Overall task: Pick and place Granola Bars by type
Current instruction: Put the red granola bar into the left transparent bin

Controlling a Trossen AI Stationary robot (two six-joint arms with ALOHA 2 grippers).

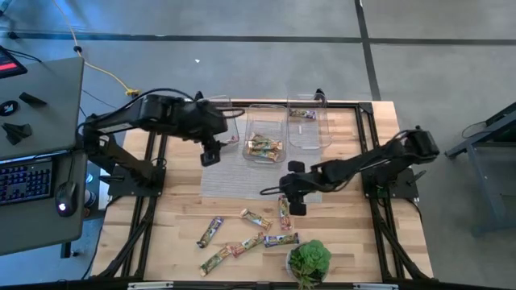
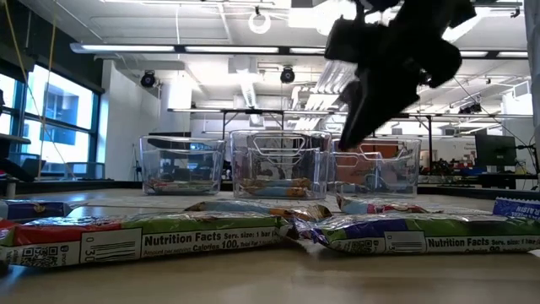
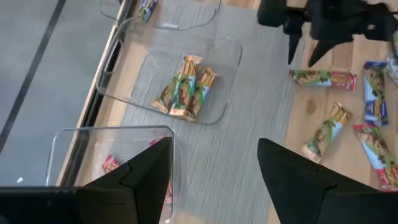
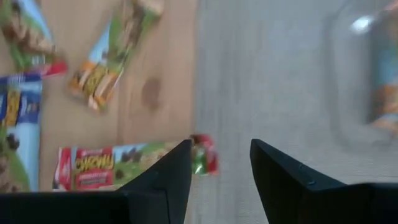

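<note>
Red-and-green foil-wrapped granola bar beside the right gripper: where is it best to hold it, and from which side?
Take the red-and-green foil-wrapped granola bar at mid-length, across its narrow width, from straight above: it lies flat on the wooden table, so only its long edges are free. The right gripper, jaws open, hangs just beside it.

Granola Bars [image 1: 246, 234] scattered on table [image 1: 347, 250], three clear bins [image 1: 264, 133]

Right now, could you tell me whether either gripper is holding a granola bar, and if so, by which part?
Nothing is held. The left gripper hangs open over the bins, and the right gripper is open just above a red-ended bar.
</note>
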